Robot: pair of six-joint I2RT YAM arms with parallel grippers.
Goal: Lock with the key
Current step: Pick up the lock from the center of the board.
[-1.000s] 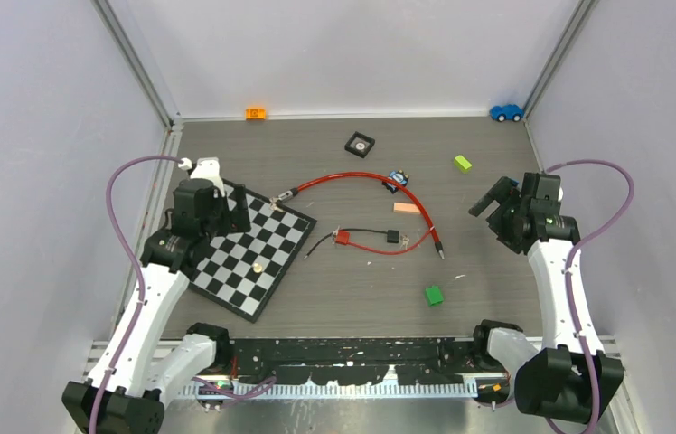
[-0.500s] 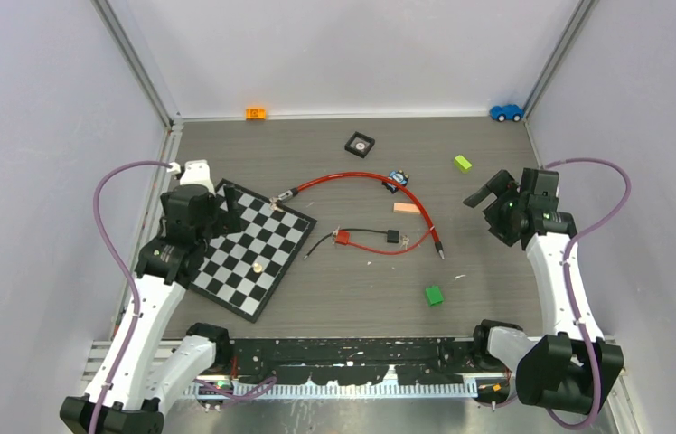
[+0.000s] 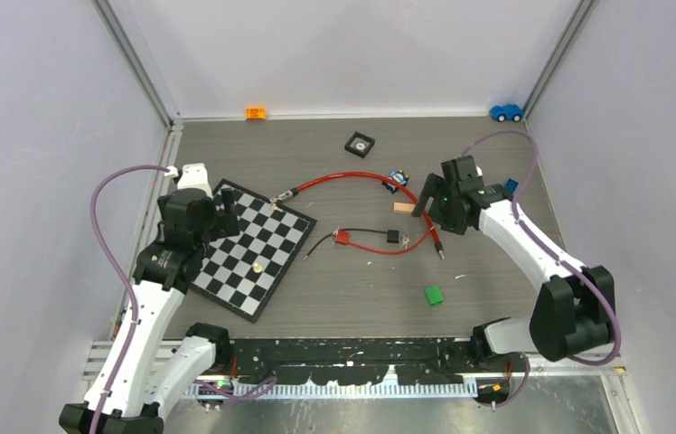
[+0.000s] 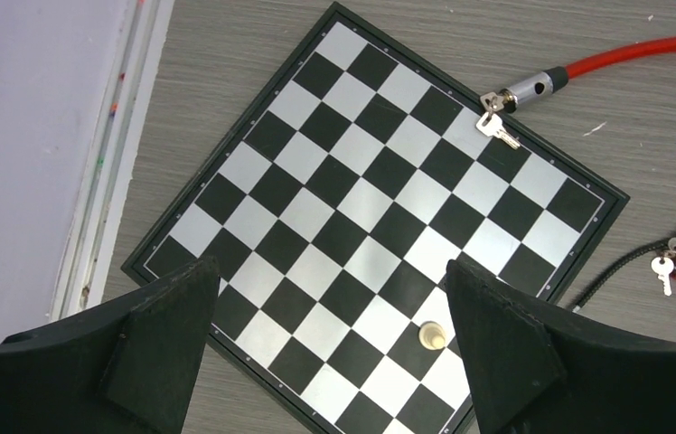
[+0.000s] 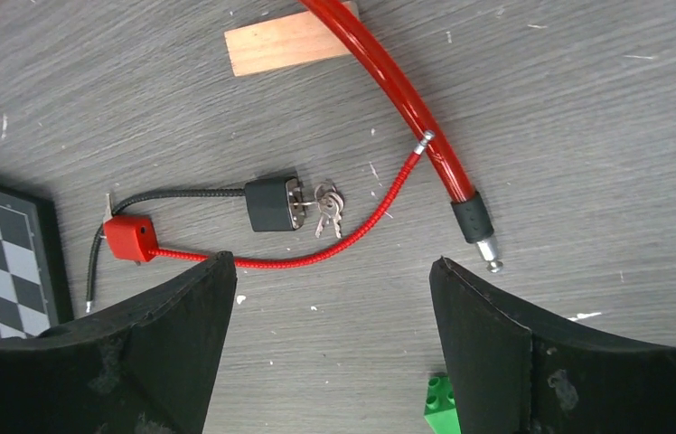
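The right pincer [image 5: 325,268] is hanging released, gripping nothing, right above the small black padlock [image 5: 273,202] lying on the worktop [image 5: 605,127]. A bunch of keys [image 5: 327,206] is sticking out of that padlock's side. A thin red cable [image 5: 352,240] is curving just beneath it, and the thick red cable lock [image 5: 389,90] is passing just beyond. The left pincer [image 4: 330,271] is likewise hanging released and empty above the chessboard [image 4: 352,208], where a pale pawn [image 4: 431,334] is standing.
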